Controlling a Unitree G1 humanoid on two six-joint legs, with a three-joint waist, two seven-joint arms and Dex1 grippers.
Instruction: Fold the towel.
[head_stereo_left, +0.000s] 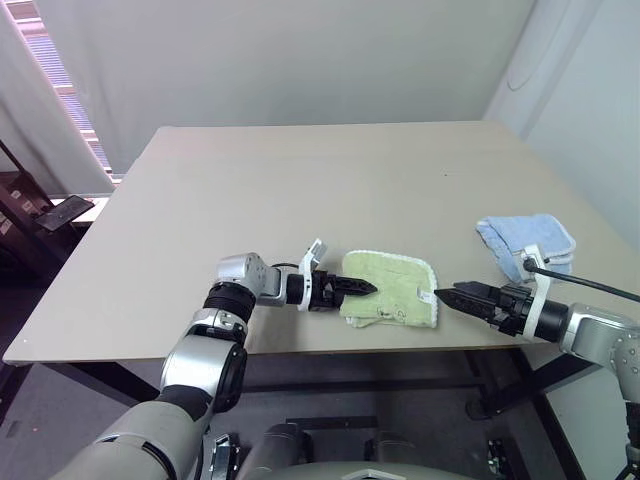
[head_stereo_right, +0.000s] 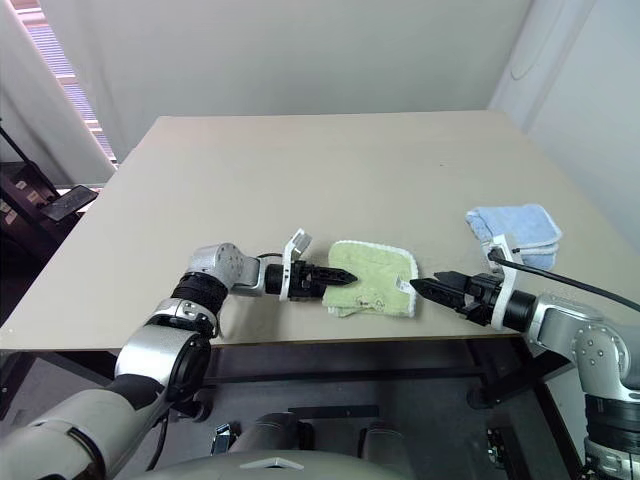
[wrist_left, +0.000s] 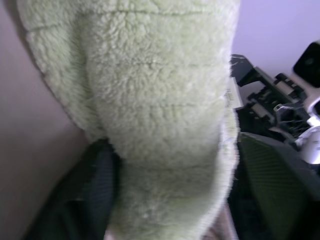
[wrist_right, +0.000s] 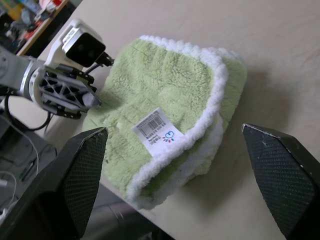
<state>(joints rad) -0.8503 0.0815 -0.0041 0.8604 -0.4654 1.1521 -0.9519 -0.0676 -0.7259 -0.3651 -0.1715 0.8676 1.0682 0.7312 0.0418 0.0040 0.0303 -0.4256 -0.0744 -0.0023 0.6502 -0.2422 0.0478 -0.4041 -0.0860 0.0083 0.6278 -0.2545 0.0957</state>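
Observation:
The light green towel lies folded into a small thick pad near the table's front edge, with white edging and a barcode label on top. My left gripper reaches in from the left. Its two fingers straddle the towel's left edge, one under the pad and one over it, and the terry cloth fills the gap between them. My right gripper hovers just off the towel's right edge, pointing at it. It is open, with its fingers spread wide and nothing between them.
A smaller light blue folded cloth lies at the right of the beige table, behind my right wrist. The table's front edge runs just below the towel. A dark stand with a flat device is beyond the left edge.

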